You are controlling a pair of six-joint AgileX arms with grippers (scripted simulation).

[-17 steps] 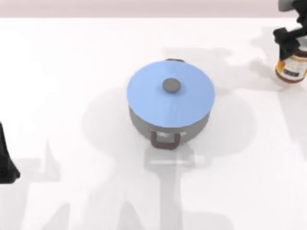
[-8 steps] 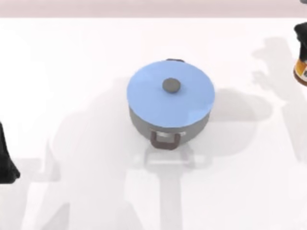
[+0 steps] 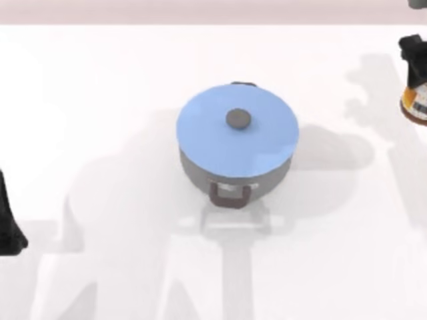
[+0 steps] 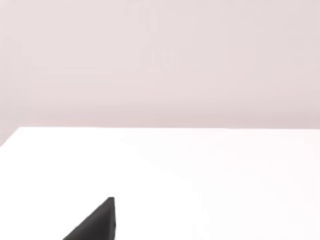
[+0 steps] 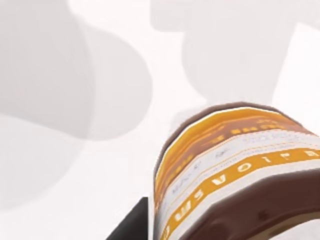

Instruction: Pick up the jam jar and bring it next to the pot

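In the right wrist view the jam jar [image 5: 240,175] fills the near field, its orange-and-white label just beside one dark finger [image 5: 131,224] of the right gripper [image 3: 415,57]. From above, that gripper sits at the table's [image 3: 100,100] right edge, closed over the top of the jar [image 3: 416,107], which hangs below it. The pot [image 3: 237,143] stands at mid-table, well apart from the jar. The left gripper [image 3: 10,223] is parked at the left edge; its fingers cannot be made out.
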